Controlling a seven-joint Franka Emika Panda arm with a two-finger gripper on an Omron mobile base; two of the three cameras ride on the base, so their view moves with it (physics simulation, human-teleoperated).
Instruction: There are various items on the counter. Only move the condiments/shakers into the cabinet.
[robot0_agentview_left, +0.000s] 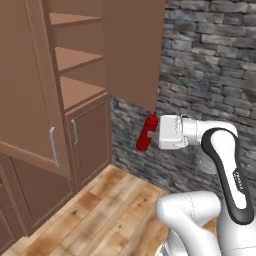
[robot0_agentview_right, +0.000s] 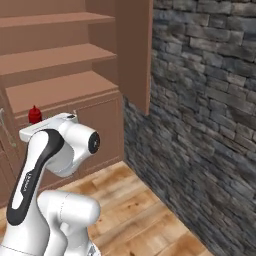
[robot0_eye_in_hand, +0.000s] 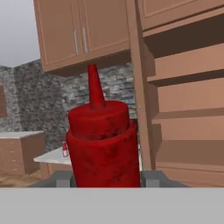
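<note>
My gripper (robot0_agentview_left: 151, 134) is shut on the plain dark red squeeze bottle (robot0_agentview_left: 146, 134), which I hold in the air to the right of the cabinet (robot0_agentview_left: 75, 92). In the hand view the bottle (robot0_eye_in_hand: 103, 144) stands upright between the fingertips (robot0_eye_in_hand: 153, 178), nozzle up, with the gripper (robot0_eye_in_hand: 107, 179) closed around its middle. The bottle's top (robot0_agentview_right: 34, 114) peeks over my hand, in front of the cabinet's lowest open shelf (robot0_agentview_right: 60, 90). Far off, a red bottle with a pale label (robot0_eye_in_hand: 65, 149) stands on the white counter (robot0_eye_in_hand: 52, 156).
A dark stone wall (robot0_agentview_left: 210, 75) runs to the right of the cabinet, over a wooden floor (robot0_agentview_left: 110, 210). Lower cabinet doors with silver handles (robot0_agentview_left: 75, 132) sit under the shelves. A brown panel with a handle (robot0_agentview_left: 54, 147) stands close at the left.
</note>
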